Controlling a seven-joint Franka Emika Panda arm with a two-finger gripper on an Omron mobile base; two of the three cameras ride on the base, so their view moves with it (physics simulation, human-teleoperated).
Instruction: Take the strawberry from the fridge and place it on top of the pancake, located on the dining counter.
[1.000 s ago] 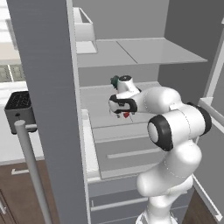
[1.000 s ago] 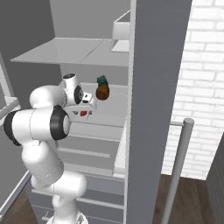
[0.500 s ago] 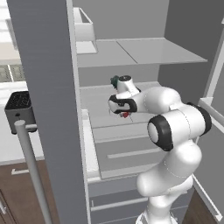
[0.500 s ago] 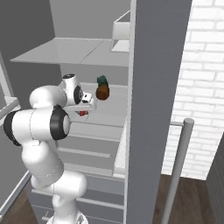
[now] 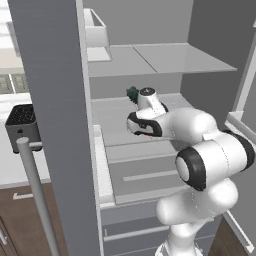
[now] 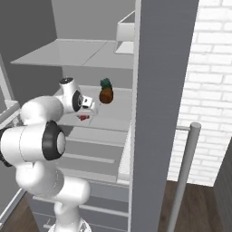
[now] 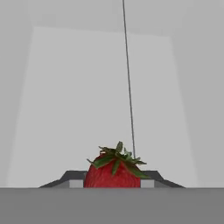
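Even, soft rendered light; sharp, shadowless.

Likely a home kitchen: open fridge point(image 5: 150, 65), toaster point(image 5: 20, 122), brick wall point(image 6: 208, 81).

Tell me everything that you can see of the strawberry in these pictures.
The strawberry is a small red berry with a crown of green leaves on top, upright in the hand view. It sits between the two dark fingertips of the gripper, which stand close against its sides. In the right base view it shows as a red spot just over the pale grey fridge shelf, near a small pineapple.
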